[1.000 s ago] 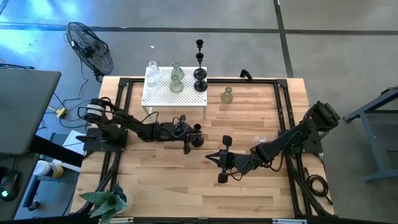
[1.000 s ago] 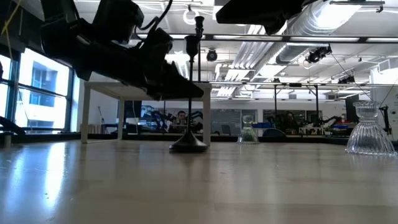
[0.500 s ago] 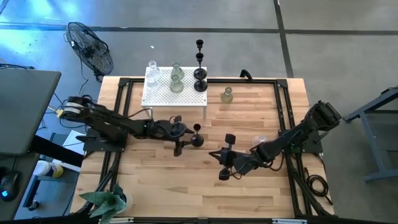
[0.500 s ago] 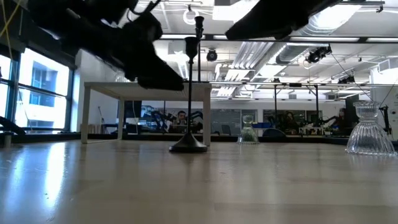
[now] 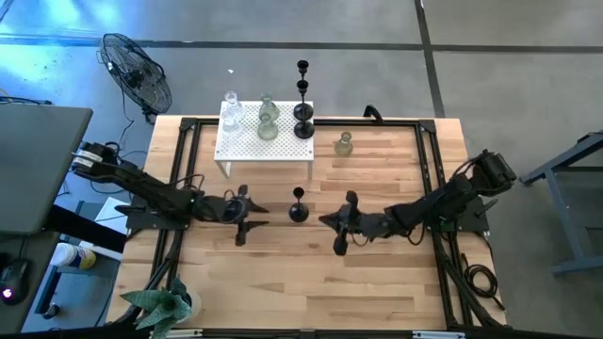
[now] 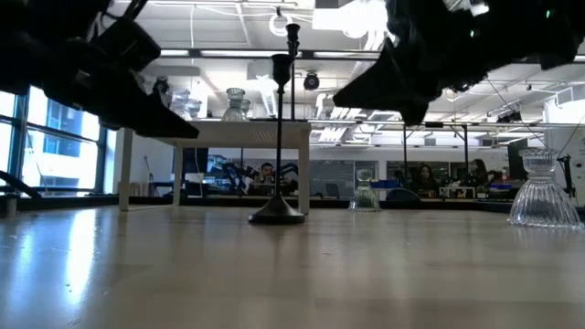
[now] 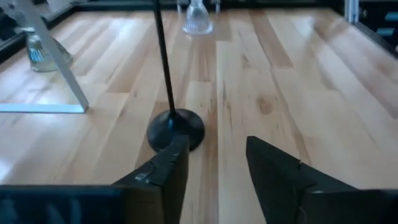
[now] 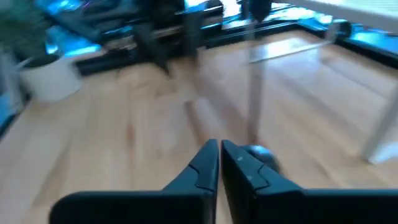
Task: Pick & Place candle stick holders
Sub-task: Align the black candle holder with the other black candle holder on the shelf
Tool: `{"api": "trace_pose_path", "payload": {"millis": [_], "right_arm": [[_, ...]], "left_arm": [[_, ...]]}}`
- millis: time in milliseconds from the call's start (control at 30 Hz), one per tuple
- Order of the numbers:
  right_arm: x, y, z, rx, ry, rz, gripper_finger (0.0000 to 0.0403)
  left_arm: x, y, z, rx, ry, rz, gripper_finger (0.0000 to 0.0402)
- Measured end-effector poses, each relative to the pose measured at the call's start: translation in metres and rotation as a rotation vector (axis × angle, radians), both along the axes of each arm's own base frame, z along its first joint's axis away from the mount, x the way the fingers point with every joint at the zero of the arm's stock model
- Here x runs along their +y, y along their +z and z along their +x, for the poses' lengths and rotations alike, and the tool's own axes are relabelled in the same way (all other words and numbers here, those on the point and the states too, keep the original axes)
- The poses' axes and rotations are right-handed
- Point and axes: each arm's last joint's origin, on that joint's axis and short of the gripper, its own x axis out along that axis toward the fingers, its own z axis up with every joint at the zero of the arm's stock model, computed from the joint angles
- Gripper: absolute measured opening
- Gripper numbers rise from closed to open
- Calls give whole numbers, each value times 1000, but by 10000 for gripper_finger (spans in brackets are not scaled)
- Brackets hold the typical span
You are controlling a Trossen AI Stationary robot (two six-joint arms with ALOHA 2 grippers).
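Note:
A black candle stick holder (image 5: 298, 211) with a round base and thin stem stands upright on its base mid-table; it also shows in the low view (image 6: 277, 214) and the left wrist view (image 7: 176, 129). My left gripper (image 5: 256, 211) is open and empty, to the left of the holder, its fingers pointing at it (image 7: 214, 168). My right gripper (image 5: 325, 222) is shut and empty, just right of the holder (image 8: 220, 163). Three glass and two black holders stand on the white perforated little table (image 5: 247, 149).
A pale-green glass holder (image 5: 344, 144) stands on the tabletop right of the white little table. A clear glass holder (image 6: 540, 192) stands at the right, also in the left wrist view (image 7: 197, 18). A black floor fan (image 5: 137, 75) is off the table's left and a potted plant is on its near left corner.
My left gripper has drawn back toward the table's left edge, away from the black holder, which stays standing where it was. My right gripper has moved toward the far edge and closer to the holder's right side.

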Motion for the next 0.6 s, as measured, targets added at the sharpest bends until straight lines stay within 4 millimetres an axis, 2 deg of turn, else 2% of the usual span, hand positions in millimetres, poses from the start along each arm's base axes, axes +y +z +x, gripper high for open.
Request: {"api": "trace_pose_path", "payload": {"millis": [100,167,333,433,500,600], "right_arm": [[-8,-3,-4,-38,-81,-7,41],[-11,-1,1,-55,-110,-11,73],[-12,-4,30,-25,-66,-66,169],[-18,-8,46,-17,-140,-96,223],[-25,-10,53,-14,-184,-98,248],[-33,-10,63,-19,-145,-73,263]], "left_arm": [[3,-8,-10,-51,24,-14,133],[4,-11,-14,-70,33,-17,121],[5,-12,-15,-78,33,-16,104],[5,-12,-15,-74,32,-10,100],[5,-13,-15,-72,31,-9,99],[5,-13,-15,-69,28,1,99]]}}
